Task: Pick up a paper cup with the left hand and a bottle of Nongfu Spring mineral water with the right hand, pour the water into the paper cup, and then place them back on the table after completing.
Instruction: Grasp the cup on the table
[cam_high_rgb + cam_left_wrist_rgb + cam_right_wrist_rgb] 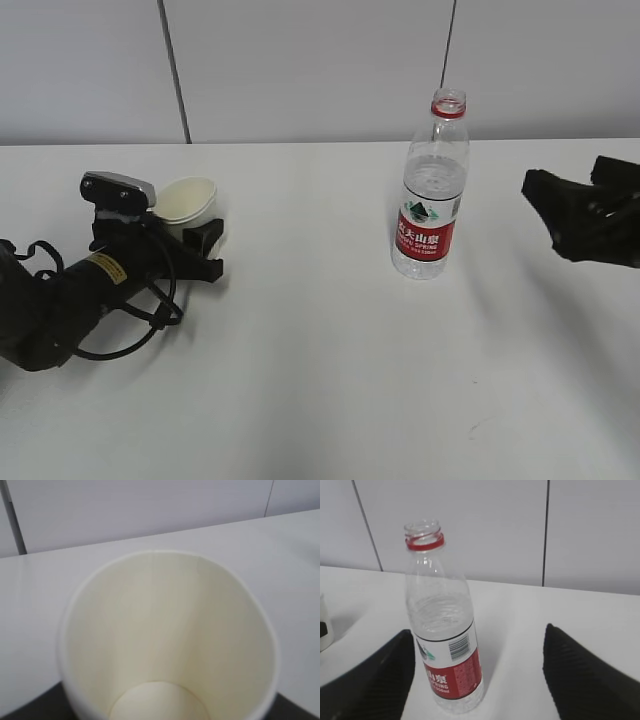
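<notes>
Matte white table (320, 380) bearing both task items. Left: the left hand's claw (195, 250), black with a yellow sticker, lies low with its fingers either side of a cream paper cup (187, 203); whether they press the thin wall cannot be told. The cup's round, smooth interior (170, 645) looks dry. Centre-right: an uncapped, ribbed clear-plastic bottle (432, 190) with red neck ring and red label stands upright, water (442, 617) reaching its shoulder. Right: the right hand's claw (585, 215), textured black pads (580, 675) spread wide, holds nothing
</notes>
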Available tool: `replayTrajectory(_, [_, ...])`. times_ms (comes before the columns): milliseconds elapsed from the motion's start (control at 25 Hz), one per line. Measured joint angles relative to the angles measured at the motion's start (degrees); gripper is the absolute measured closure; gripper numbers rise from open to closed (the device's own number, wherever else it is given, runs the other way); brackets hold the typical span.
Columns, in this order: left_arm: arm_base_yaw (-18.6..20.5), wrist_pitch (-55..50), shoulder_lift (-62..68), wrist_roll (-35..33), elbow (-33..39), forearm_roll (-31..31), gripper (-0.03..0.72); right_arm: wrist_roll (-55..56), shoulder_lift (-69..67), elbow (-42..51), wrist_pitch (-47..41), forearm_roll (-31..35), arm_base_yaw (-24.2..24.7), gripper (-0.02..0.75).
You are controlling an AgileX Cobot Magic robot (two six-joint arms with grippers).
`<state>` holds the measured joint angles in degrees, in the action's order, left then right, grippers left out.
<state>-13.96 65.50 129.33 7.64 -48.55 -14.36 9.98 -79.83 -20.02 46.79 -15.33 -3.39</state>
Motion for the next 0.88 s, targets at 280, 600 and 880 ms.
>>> replayTrajectory(280, [0.0,0.05,0.0,0.0,0.0,-0.06,0.307,3.48,-11.42,-3.39,6.88,-3.51,0.0,0.148])
replayTrajectory(600, [0.0,0.05,0.0,0.0,0.0,-0.06,0.307,6.46,-23.63,-9.67,11.39,-5.12,0.0,0.148])
replayTrajectory(880, [0.0,0.1,0.0,0.0,0.0,-0.06,0.307,8.78,-29.59,-15.08,12.12,-7.99,0.0,0.079])
